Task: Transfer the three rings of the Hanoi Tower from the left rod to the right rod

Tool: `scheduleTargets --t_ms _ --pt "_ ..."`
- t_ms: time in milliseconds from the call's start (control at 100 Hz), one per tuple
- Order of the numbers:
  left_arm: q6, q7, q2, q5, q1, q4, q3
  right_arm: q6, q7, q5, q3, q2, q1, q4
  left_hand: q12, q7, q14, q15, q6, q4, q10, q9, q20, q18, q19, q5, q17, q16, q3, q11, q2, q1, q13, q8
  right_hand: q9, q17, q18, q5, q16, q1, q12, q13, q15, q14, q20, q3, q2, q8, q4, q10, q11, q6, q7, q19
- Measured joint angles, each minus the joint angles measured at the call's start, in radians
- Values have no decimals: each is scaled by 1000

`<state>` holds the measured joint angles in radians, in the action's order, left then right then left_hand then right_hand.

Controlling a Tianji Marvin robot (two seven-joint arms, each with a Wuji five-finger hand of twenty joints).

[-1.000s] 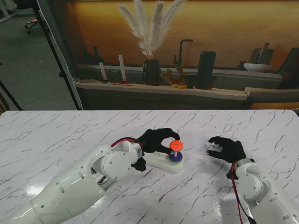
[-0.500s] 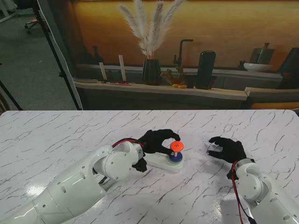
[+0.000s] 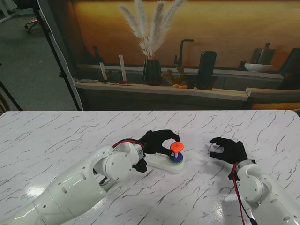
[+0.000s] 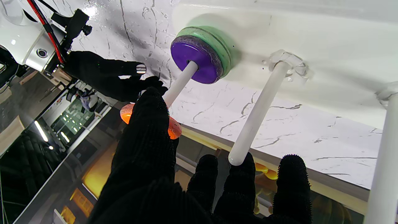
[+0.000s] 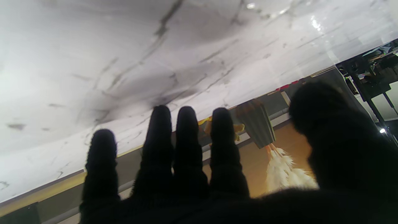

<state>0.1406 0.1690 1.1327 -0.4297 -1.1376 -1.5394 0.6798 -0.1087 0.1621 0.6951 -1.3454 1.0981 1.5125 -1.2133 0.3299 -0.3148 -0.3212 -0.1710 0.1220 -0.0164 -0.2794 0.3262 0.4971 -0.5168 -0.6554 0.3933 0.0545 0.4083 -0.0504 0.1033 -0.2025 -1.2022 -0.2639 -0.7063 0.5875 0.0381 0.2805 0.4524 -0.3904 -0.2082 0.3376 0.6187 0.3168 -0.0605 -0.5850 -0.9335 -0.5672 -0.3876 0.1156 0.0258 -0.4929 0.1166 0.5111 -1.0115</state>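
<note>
While fingers (image 4: 146,124) pinch orange ring (image 3: 176,146) (no writing legible).

Left arm reaches in from the near left, elbow bent, left hand (image 3: 157,139) palm down with thumb and 1 finger curled toward each other, looks pinched shut, other 3 fingers (image 4: 292,180) extended. Right arm comes from the near right; right hand (image 3: 228,149) palm down, fingers spread, holding nothing.
</note>
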Motion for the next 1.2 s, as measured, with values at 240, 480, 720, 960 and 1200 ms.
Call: scheduleTargets --t_ms 240,480,720,960,1200 --pt "-2 -1 -1 -13 -1 -2 1 -17 3 32 -8 -1 2 0 0 0 0 0 0 0 0 0 0 0 0 0 0 0 0 0 0 0 0 0 0 1 0 0 0 -2 0 15 16 53 0 -10 0 0 0 0 0 0 10 0" --pt "-4 -1 -1 -21 -1 -3 0 -44 0 79 -21 -11 -2 -1 0 0 0 0 0 0 0 0 0 0 0 0 0 0 0 0 0 0 0 0 0 2 0 0 0 -5 0 17 23 78 0 -10 -12 0 0 0 0 0 10 0" --pt "-5 0 -3 -28 -1 -6 -1 -61 5 103 -25 -17 -10 1 0 0 0 0 0 0 0 0 0 0 0 0 0 0 0 0 0 0 0 0 1 2 0 0 0 -5 0 37 24 78 0 -13 -12 0 0 0 0 0 10 0" --pt "-8 3 -5 -35 0 -10 -1 -65 6 108 -24 -20 -14 1 0 0 0 0 0 0 0 0 0 0 0 0 0 0 0 0 0 0 0 0 1 2 0 0 0 -5 0 37 24 78 0 -13 -12 0 0 0 0 0 10 -1" --pt "-17 4 -7 -48 1 -23 5 -64 4 105 -16 -20 -16 1 0 0 0 0 0 0 0 0 0 0 0 1 0 0 0 0 0 0 0 0 1 2 0 0 0 -5 0 37 24 78 0 -14 -12 0 0 0 0 0 10 -1"
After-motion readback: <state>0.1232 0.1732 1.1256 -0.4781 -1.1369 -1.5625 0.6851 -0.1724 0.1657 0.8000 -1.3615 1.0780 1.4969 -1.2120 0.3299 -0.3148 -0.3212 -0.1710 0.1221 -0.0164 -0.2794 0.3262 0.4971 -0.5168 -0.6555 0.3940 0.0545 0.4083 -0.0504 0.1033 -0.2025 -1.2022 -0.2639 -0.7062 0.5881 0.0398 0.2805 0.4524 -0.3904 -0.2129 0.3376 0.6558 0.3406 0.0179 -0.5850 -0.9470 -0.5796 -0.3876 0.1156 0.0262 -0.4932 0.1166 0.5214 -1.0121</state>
